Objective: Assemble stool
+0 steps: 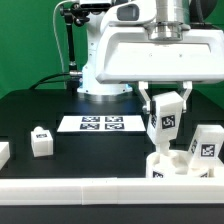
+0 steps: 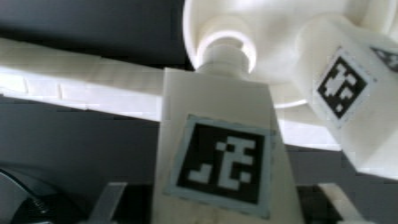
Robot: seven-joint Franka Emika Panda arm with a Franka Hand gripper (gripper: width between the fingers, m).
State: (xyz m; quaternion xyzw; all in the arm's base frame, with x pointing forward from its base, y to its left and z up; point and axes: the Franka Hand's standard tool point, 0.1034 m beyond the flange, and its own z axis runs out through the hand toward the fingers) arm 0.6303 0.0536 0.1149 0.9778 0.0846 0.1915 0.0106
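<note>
**A:** Nearest first. What's at the front edge?

**B:** The front rail [image 1: 90,190], running along the black surface [image 1: 30,105]. Just behind it, toward the exterior view's right, the seat [image 1: 172,164] lies flat. It looks tucked against the rail, I'd guess so it can't slide while legs go in.

**A:** Any legs on it yet?

**B:** One. The standing leg [image 1: 206,146] rises from the seat on the exterior view's right, tag facing us. Can't tell if it's fully home.

**A:** And the arm?

**B:** Right over the seat. The fingers [image 1: 148,102] are clamped on the held leg [image 1: 167,121], one each side of its upper part. That leaves the lower end free, likely on purpose. The leg is near upright, with a slight tilt.

**A:** Is it touching the seat?

**B:** The wrist view has its round peg [image 2: 228,50] meeting the disc. I can't make out whether it's in a socket or only resting there.

**A:** Anything in the way?

**B:** The standing leg is just beside the held one. If the held leg has to be turned in, the finger on that side has little room, so a brush is the risk.

**A:** Farther back?

**B:** The loose leg [image 1: 41,140] sits well apart at the exterior view's left. The marker board [image 1: 100,123] lies flat behind it, then the arm base [image 1: 100,75]. None of those is in the way. A white piece at the far left edge is cut off, so I can't name it.
</note>
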